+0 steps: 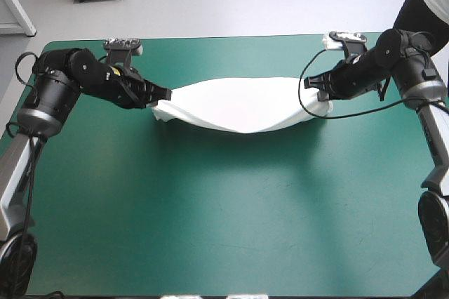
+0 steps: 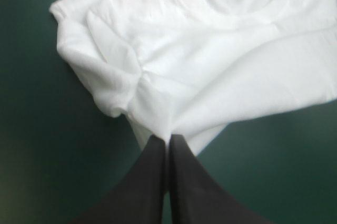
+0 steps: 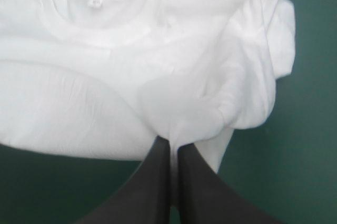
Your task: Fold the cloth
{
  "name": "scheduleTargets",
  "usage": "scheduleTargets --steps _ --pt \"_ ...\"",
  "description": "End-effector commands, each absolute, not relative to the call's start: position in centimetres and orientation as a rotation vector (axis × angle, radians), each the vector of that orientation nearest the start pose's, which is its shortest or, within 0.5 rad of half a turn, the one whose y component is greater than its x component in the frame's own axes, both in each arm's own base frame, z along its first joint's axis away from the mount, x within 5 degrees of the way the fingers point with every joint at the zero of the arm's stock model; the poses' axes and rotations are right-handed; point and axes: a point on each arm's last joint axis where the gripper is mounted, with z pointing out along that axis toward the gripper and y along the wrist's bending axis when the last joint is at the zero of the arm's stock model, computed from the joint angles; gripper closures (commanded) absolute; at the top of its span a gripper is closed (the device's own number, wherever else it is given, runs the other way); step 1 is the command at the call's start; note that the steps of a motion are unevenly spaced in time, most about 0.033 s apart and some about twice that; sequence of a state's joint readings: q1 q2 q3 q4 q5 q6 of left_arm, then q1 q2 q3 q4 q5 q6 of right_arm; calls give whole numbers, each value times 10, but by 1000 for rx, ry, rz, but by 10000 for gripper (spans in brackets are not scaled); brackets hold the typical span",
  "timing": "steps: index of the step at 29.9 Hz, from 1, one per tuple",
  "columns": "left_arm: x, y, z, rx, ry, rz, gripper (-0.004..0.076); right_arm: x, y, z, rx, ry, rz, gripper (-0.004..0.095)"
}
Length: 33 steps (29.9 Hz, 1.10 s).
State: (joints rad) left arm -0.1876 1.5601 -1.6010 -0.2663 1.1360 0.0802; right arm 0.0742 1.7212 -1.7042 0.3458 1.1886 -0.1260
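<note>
T-shirt: strung between both hands over the teal-green worktop's far half, long axis left-right, middle sagging | left hand: pinched tight on left end | right hand: pinched tight on right end | neither arm nearer | unclear: hem bunched in folds; whether the sag touches the worktop

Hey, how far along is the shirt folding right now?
Done: the left gripper and right gripper are each shut on one end of the T-shirt. In hand: it hangs stretched between them, sagging in the middle, apparently just above the teal-green cover, collar showing. Left: no neat fold shows yet, so laying it down and folding it into a bundle remains.
</note>
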Motion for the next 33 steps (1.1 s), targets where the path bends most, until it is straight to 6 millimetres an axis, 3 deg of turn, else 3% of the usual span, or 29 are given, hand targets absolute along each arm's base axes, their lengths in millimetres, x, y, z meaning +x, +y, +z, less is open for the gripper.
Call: scheduleTargets --steps 1,8,14,17,22,25,33 --pt "288 -77 388 277 2528 -411 734 334 63 370 -238 2622 476 921" --pt "246 -70 335 273 2709 -418 734 291 77 328 -367 2819 418 921" --pt "219 -64 295 282 2830 -393 734 260 75 284 -387 3006 411 921" --pt "212 -62 282 286 2877 -385 734 251 72 270 -393 3062 382 921" --pt "209 -61 273 308 2909 -377 732 248 70 264 -406 3088 362 915" --pt "205 -60 272 333 2949 -372 706 247 70 264 -409 3088 368 836" --pt "189 -53 281 390 2985 -295 484 242 69 276 -392 3045 361 419"
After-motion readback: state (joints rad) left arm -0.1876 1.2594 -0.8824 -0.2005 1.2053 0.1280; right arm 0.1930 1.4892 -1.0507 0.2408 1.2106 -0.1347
